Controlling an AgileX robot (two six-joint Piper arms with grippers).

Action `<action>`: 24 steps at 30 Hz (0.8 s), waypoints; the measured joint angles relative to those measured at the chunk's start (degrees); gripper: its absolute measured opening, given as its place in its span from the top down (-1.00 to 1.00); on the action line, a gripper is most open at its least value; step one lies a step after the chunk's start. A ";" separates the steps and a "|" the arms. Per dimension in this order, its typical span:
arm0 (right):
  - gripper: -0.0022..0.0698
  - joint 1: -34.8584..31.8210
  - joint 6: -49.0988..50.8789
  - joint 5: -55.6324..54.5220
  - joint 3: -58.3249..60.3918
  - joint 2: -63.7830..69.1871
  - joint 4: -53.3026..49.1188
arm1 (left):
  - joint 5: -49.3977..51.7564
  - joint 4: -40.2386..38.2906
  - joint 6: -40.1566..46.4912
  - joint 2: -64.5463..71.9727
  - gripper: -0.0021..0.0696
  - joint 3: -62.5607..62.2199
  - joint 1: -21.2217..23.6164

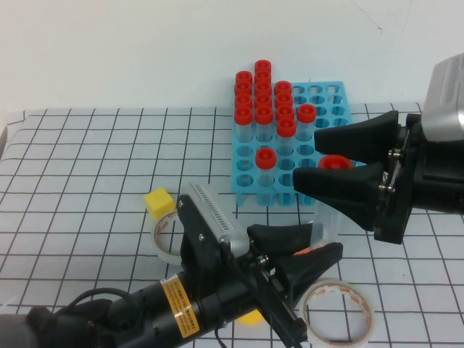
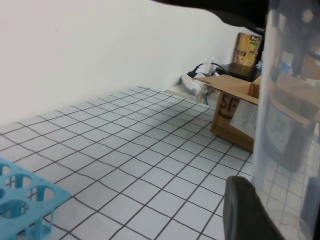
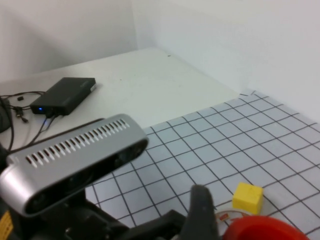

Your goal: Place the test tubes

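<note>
- Holding test tube (image 1: 328,217) upright in clamped left fingers (image 1: 286,239), over desk (image 1: 87,159) front; cap left clear for handover, likely.
- Straddling its red cap (image 1: 335,162) with right fingers (image 1: 348,185), apart, not gripping; rack (image 1: 330,101) just behind.

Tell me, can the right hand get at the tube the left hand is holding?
Probably yes: the right hand, open in front of the rack, straddles the cap of the tube, while the left hand grips it lower down. Nothing lies between.
</note>
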 joint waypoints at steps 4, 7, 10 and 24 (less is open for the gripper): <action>-0.47 0.00 0.00 1.68 0.00 0.00 -0.09 | -0.60 0.60 0.20 0.00 0.35 0.00 0.00; -0.38 0.00 0.00 2.17 0.00 0.00 -0.09 | -0.83 0.73 0.33 -0.05 0.35 0.00 0.00; -0.18 0.00 1.34 2.45 0.00 0.00 -1.67 | -0.83 -0.16 0.46 -0.05 0.35 0.00 0.00; 0.20 0.00 3.82 3.13 0.00 0.00 -3.39 | -0.62 -0.85 -1.77 -0.05 0.35 0.00 0.00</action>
